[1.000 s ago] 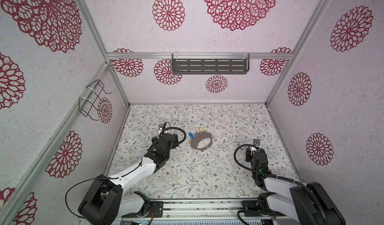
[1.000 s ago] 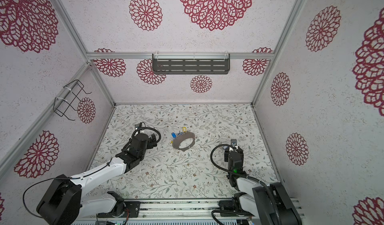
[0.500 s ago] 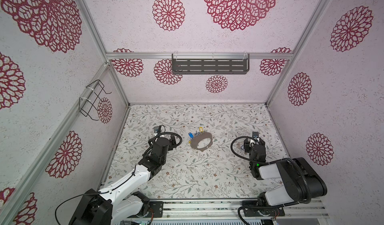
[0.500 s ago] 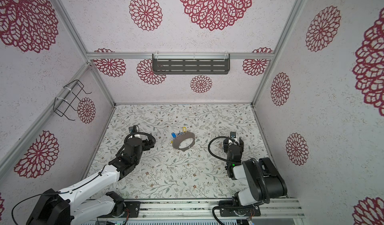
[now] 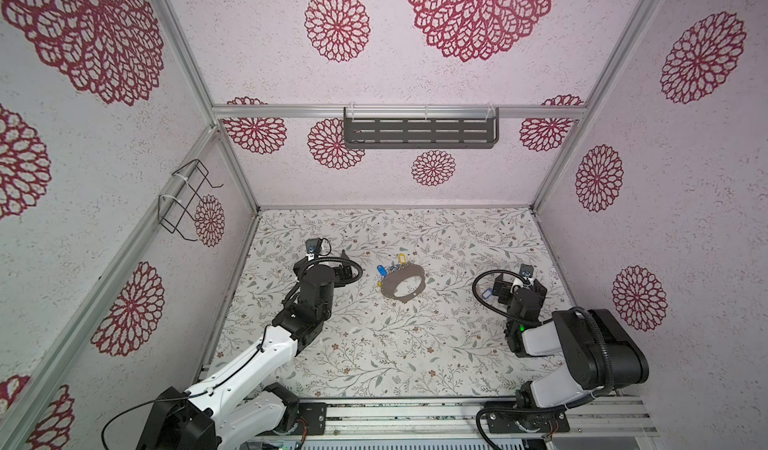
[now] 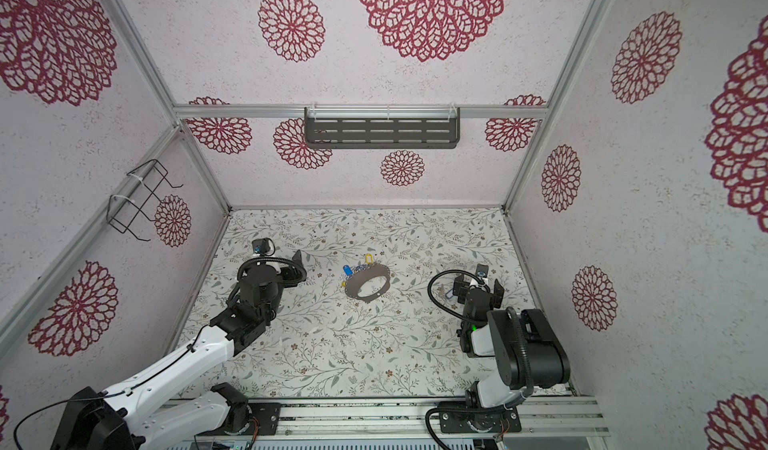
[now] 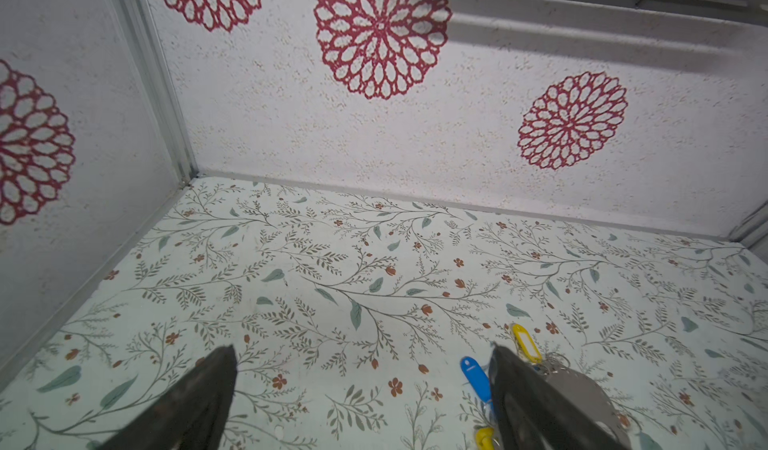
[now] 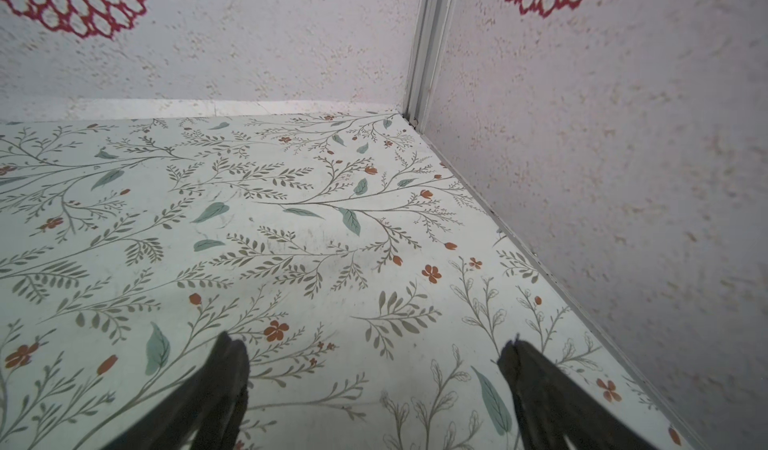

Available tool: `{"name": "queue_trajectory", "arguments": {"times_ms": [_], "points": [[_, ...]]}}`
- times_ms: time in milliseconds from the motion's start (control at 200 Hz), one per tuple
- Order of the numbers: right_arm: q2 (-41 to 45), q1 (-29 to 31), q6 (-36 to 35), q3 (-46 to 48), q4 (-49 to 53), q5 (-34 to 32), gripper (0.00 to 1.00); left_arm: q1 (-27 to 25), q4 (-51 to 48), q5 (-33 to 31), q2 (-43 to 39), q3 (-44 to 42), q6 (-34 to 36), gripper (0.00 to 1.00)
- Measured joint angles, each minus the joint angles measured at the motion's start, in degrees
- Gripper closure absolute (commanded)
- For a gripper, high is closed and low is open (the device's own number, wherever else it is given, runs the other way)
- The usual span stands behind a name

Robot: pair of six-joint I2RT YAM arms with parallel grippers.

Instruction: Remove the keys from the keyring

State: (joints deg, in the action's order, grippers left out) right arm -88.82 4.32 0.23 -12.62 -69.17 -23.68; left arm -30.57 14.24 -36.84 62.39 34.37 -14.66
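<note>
Your left fingers [image 7: 216,381] stand wide apart with nothing between them, above the left part of the table [image 5: 374,344]. In the left wrist view one of them hides part of the keyring [image 7: 582,394]. In both top views the keyring [image 5: 402,283] lies flat near the middle of the table, between the two arms and just right of your left fingers, untouched by either arm. The keys [image 5: 390,265] cluster at its far-left rim. A yellow tag [image 5: 401,258] points toward the far wall, a blue tag [image 5: 380,270] lies to its left, and the left wrist view shows a second yellow tag [image 7: 484,437] nearer along the rim. Whether each tag is on the hoop is too small to tell. Your right fingers [image 8: 536,385] are also spread wide and grip nothing. Only the flowered table shows between them, close to the right wall and well apart from the keyring. In a top view another small blue tag [image 5: 487,292] lies on the table apart from the hoop, just left of your right fingers, inside the loop of that arm's black cable [image 5: 478,298].
</note>
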Motion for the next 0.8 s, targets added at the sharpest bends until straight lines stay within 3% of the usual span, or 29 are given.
{"name": "queue_trajectory", "arguments": {"times_ms": [135, 225, 335, 611, 711, 801], "points": [[0.00, 0.00, 0.02, 0.00, 0.00, 0.00, 0.01, 2.36, 19.85, -6.99, 6.75, -7.21, 14.34, 0.03], [0.00, 0.00, 0.11, 0.00, 0.00, 0.00, 0.01, 5.79, 34.10, -7.54, 13.18, -12.76, 24.09, 0.03], [0.00, 0.00, 0.42, 0.00, 0.00, 0.04, 0.01, 8.85, 48.96, -7.43, 21.40, -17.59, 30.36, 0.03], [0.00, 0.00, 0.42, 0.00, -0.02, 0.02, 0.01, 13.49, 61.75, -6.97, 32.92, -17.59, 31.52, 0.03], [0.00, 0.00, 0.42, 0.00, 0.00, 0.02, 0.01, 17.38, 62.10, -4.83, 32.13, -18.29, 28.02, 0.03], [0.00, 0.00, 0.42, 0.00, -0.02, 0.02, 0.01, 23.91, 62.97, 0.28, 30.32, -20.70, 21.86, 0.03]]}}
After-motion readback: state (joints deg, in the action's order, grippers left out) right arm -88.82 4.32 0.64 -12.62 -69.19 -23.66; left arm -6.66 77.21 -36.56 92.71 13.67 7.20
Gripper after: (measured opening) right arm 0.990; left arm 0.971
